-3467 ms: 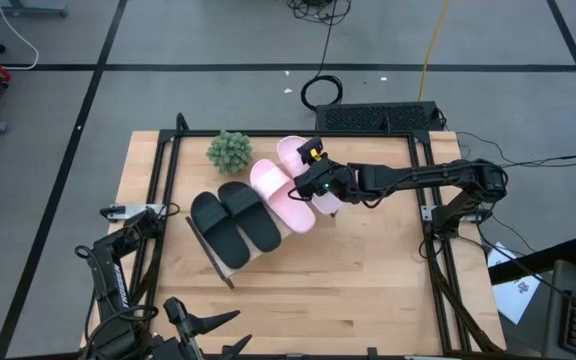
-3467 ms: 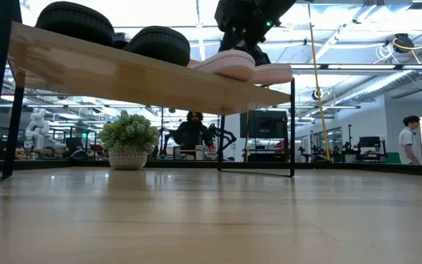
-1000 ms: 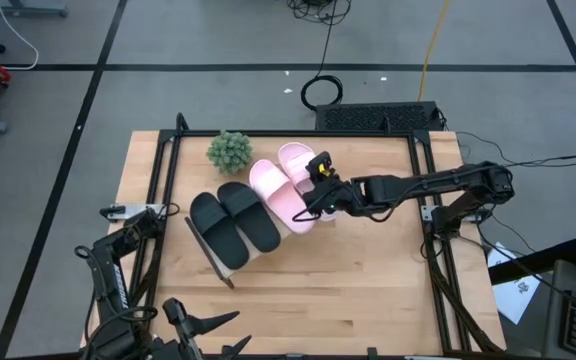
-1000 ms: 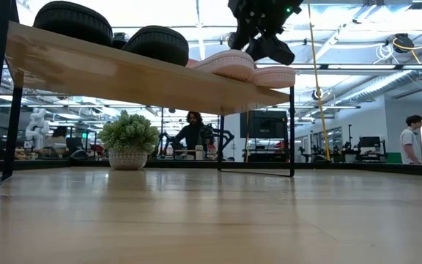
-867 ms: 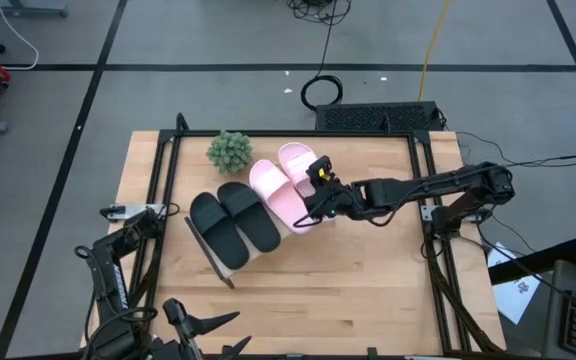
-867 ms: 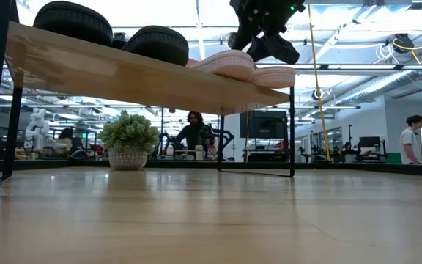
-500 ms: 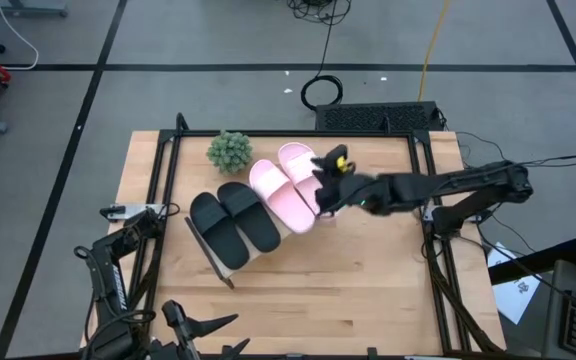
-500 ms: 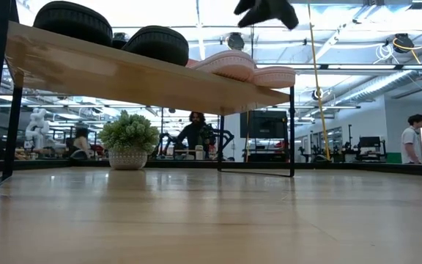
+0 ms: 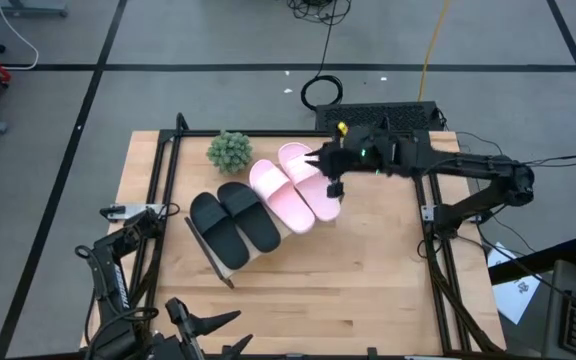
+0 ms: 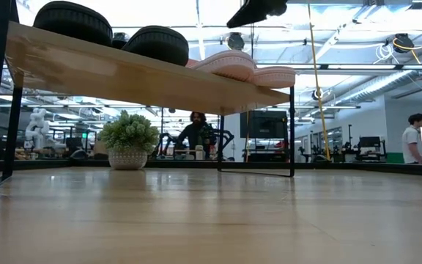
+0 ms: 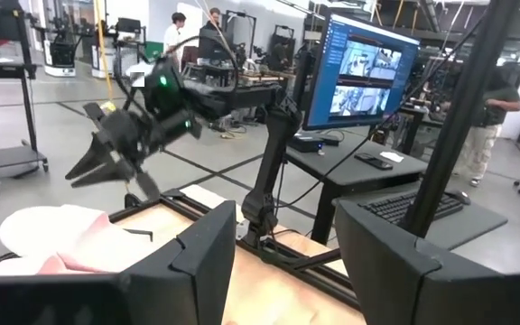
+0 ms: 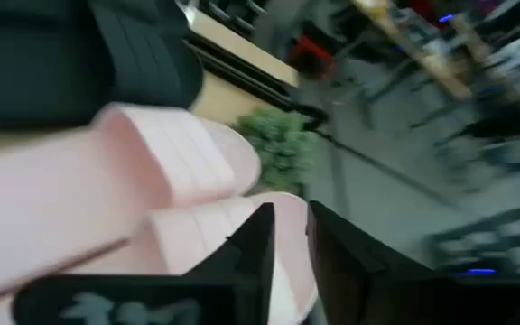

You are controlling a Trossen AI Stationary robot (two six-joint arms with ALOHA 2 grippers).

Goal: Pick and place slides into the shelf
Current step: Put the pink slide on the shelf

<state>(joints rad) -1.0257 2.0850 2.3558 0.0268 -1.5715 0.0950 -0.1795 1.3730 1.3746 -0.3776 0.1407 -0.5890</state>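
All 4 slides sit in a row on the shelf (image 9: 230, 272), which runs diagonally across the middle of the high view on the wooden counter (image 9: 348, 280). The 2 black slides (image 9: 233, 222) lie at the lower-left end of the row, and the 2 pink slides (image 9: 293, 185) at the upper-right end, each pair side by side and touching. In the low view the shelf board crosses the upper part of the frame, with the black slides (image 10: 108, 29) at upper left and the pink ones (image 10: 244, 67) toward upper center, resting on the board.

The right end effector (image 9: 328, 170) hangs above the upper-right pink slide, just right of center in the high view, with its fingers almost closed and nothing between them; the left wrist view shows the 2 fingers (image 11: 106, 162) in the air above the pink slide.

The left end effector (image 9: 208, 322) waits at the bottom left of the high view, off the shelf, its fingers apart and holding nothing.

A small potted plant (image 9: 229, 150) stands on the counter just beyond the shelf, above the black pair in the high view.
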